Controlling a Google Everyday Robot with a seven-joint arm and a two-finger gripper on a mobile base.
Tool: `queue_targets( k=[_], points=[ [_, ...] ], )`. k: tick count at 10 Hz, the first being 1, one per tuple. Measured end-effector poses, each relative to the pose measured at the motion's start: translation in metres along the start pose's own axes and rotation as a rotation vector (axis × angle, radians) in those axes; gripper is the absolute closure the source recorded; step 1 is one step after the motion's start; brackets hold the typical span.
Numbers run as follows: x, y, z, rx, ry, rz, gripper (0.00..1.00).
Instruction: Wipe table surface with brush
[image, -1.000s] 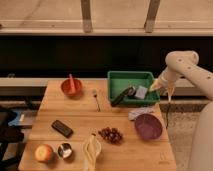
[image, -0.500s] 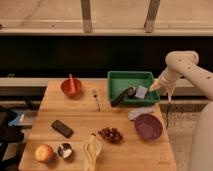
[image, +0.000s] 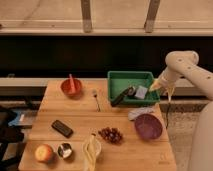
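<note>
The table surface (image: 80, 117) is a light tan wooden top made of planks. A slim black brush (image: 122, 96) lies slanted inside a green bin (image: 131, 76) at the table's back right, with its greyish end toward the bin's right side. My gripper (image: 162, 88) hangs at the end of the white arm, just beyond the bin's right rim and right of the brush. Its yellowish fingers point down, stand open and hold nothing.
On the table are a red bowl (image: 70, 86), a thin silver utensil (image: 96, 99), a flat black device (image: 62, 128), grapes (image: 111, 134), a purple bowl (image: 148, 126), a white cloth (image: 137, 114), an apple (image: 43, 152), a small metal cup (image: 64, 149) and a banana (image: 91, 150).
</note>
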Motion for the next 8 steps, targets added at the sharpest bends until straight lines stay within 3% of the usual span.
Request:
queue_targets(
  k=[6,8],
  points=[
    [0.001,0.005,-0.003,-0.005,-0.008,-0.021,0.31],
    [0.002,0.030,-0.006,-0.015,-0.015,-0.064,0.31]
  ],
)
